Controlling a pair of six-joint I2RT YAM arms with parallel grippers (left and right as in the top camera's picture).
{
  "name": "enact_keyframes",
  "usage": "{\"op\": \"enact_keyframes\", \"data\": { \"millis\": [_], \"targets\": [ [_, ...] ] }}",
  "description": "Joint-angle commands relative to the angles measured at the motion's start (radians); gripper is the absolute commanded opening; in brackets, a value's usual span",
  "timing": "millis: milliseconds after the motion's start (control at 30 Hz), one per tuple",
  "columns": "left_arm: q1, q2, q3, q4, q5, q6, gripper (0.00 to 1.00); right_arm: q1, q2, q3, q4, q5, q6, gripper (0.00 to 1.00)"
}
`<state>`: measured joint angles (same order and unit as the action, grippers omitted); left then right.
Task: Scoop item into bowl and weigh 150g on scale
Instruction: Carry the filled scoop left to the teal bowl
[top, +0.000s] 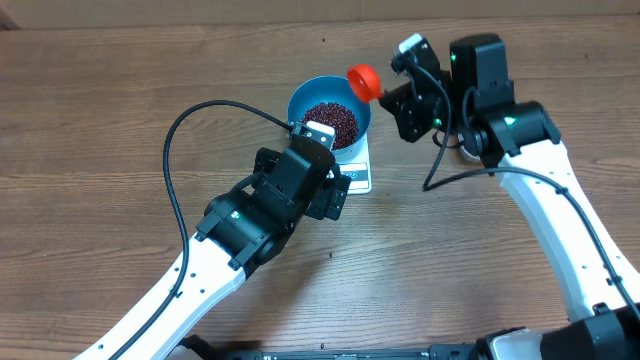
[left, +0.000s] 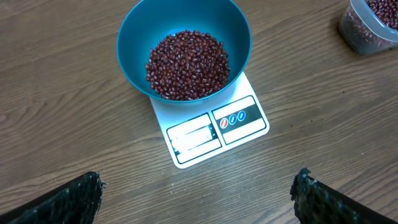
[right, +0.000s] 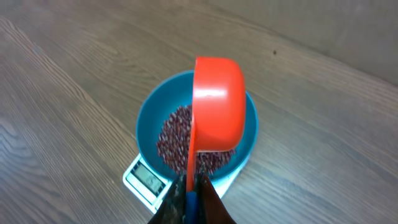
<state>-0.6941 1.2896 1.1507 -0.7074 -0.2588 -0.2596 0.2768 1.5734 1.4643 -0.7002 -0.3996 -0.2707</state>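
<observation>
Just above round blue plastic bowl (left: 124, 37), right gripper (right: 193, 188) clamps light-looking red plastic scoop (right: 217, 106) by its handle; red-brown beans (left: 186, 65) would spill easily; left gripper (left: 196, 193) agape.

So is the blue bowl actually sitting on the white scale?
Touching. The left wrist view shows the bowl resting directly on the scale, covering its far end.

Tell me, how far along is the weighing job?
Done: the bowl sits on the scale with a heap of beans inside. In hand: the right pincer is shut on the red scoop, held over the bowl. Left: reaching the target weight; the display cannot be read here. The left pincer is open, empty.
</observation>
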Motion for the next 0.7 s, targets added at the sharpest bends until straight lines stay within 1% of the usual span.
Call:
{"op": "enact_keyframes", "data": {
  "millis": [0, 500, 667],
  "targets": [
    [0.0, -0.008, -0.003, 0.004, -0.01, -0.006, 0.99, 0.014, 0.051, 0.048, -0.005, 0.006, 0.059, 0.04],
    [0.0, -0.008, -0.003, 0.004, -0.01, -0.007, 1.0, 0.066, 0.214, 0.049, 0.019, 0.008, 0.057, 0.04],
    [0.0, -0.008, -0.003, 0.004, -0.01, -0.006, 1.0, 0.096, 0.26, 0.047, 0.046, 0.072, 0.056, 0.04]
  ]
}}
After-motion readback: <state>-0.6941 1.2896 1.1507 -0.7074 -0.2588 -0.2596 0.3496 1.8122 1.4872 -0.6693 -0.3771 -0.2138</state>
